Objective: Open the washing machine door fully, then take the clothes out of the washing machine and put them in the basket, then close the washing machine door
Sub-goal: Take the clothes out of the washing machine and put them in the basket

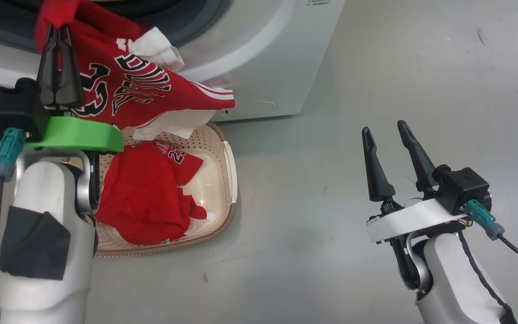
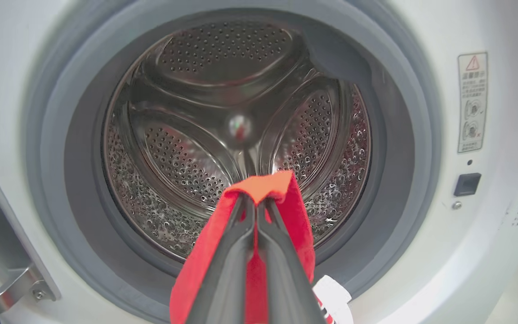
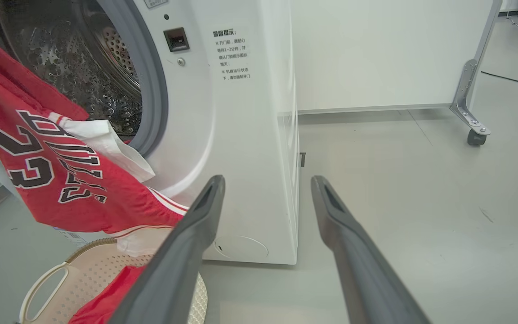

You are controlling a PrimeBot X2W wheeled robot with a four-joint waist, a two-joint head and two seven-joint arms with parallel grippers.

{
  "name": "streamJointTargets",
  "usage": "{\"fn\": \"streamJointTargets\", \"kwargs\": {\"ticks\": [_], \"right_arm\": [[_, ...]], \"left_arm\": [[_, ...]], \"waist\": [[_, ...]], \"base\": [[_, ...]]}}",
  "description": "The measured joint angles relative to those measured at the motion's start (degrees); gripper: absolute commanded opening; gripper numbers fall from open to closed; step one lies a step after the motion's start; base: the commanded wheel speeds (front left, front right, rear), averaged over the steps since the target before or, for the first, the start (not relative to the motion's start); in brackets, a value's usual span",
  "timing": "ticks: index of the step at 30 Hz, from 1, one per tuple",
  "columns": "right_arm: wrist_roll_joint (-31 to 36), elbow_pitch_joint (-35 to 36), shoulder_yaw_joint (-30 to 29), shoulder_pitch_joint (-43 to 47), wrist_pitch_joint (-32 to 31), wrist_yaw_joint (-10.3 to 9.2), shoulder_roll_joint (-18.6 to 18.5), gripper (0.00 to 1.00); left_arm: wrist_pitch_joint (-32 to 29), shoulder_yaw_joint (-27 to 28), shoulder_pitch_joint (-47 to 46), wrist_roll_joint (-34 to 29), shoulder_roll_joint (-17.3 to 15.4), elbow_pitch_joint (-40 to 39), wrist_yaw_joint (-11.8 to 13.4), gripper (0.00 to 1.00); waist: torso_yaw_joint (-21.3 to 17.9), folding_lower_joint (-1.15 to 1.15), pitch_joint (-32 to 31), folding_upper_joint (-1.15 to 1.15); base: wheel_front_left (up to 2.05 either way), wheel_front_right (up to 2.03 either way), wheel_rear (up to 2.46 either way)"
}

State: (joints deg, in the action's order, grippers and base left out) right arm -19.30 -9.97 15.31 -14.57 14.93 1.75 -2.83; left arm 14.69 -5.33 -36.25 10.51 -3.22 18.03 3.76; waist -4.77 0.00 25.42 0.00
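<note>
- We take this for a lab or test hall, not a home laundry.
- The washing machine (image 3: 245, 148) stands free on a bare, scuffed grey floor (image 3: 421, 189).
- Behind it we see a white partition panel (image 3: 376, 54) on a metal bracket with a castor (image 3: 475, 137).
- A black cable (image 3: 513, 81) trails over the floor beside the panel's end.

The grey floor (image 1: 331, 157) carries the washer (image 1: 263, 67). The basket (image 1: 231, 180) sits on the floor just in front of the washer's base. A wheeled panel (image 3: 376, 54) stands behind the washer, and a cable (image 3: 511, 81) lies farther off.
</note>
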Motion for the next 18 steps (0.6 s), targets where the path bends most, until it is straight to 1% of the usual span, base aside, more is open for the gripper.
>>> {"fn": "streamJointTargets", "kwargs": {"ticks": [10, 18], "right_arm": [[0.81, -0.24, -0.36, 1.09, 0.0, 0.67, 0.0, 1.0], [0.85, -0.23, -0.47, 1.33, 0.0, 0.71, -0.02, 1.0]], "left_arm": [[0.02, -0.36, 6.27, -1.71, 0.19, -12.43, 0.56, 0.0], [0.01, -2.04, 12.56, -2.13, 0.33, -17.61, 0.75, 0.0]], "waist": [[1.72, 0.0, -2.8, 0.0], [2.22, 0.0, -3.57, 0.0]], "base": [[0.0, 0.0, 0.0], [0.0, 0.0, 0.0]]}}
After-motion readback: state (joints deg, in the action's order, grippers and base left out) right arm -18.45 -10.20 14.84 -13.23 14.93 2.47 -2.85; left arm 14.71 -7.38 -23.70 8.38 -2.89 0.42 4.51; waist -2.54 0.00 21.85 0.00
